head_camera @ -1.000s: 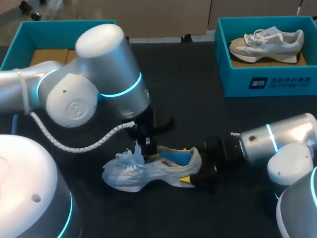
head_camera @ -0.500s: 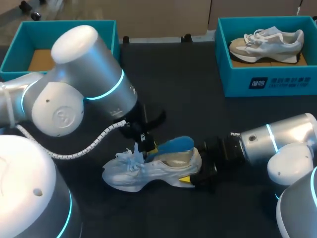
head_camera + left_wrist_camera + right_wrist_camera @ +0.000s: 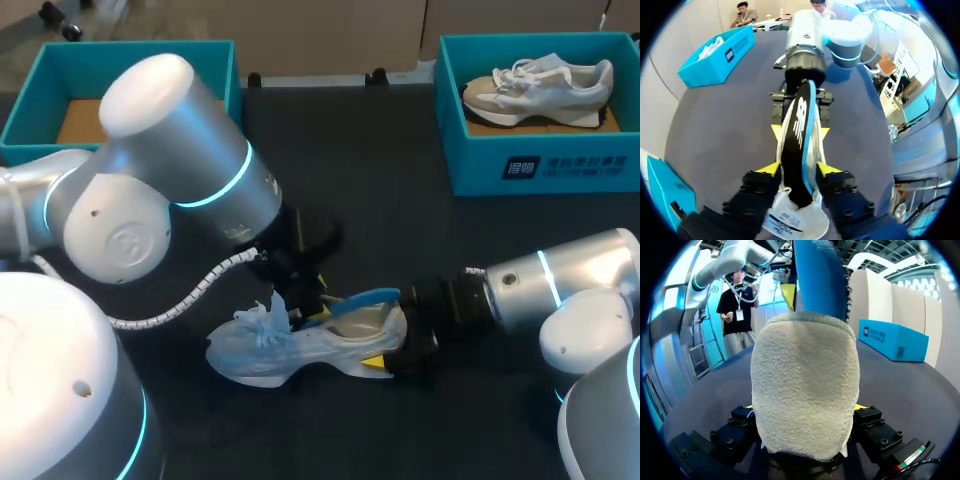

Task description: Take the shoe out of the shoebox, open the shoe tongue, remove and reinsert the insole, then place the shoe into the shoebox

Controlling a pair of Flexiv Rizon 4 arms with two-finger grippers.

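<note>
One insole end hides behind left pincer, above the shoe.

Grey shoe heel sits clamped between right tool fingers. Blue insole juts from its opening. Teal shoebox farther along counter.

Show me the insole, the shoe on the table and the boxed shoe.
insole (image 3: 362, 298): head view, blue edge.
shoe on the table (image 3: 250, 353): head view, forefoot.
boxed shoe (image 3: 540, 90): head view, side panel.

1. The shoe heel is rough, fuzzy pale cloth.
2. The insole has a smooth, matt black face.
3. The left arm shell is glossy silver.
4. The table top is matt and dark.
</note>
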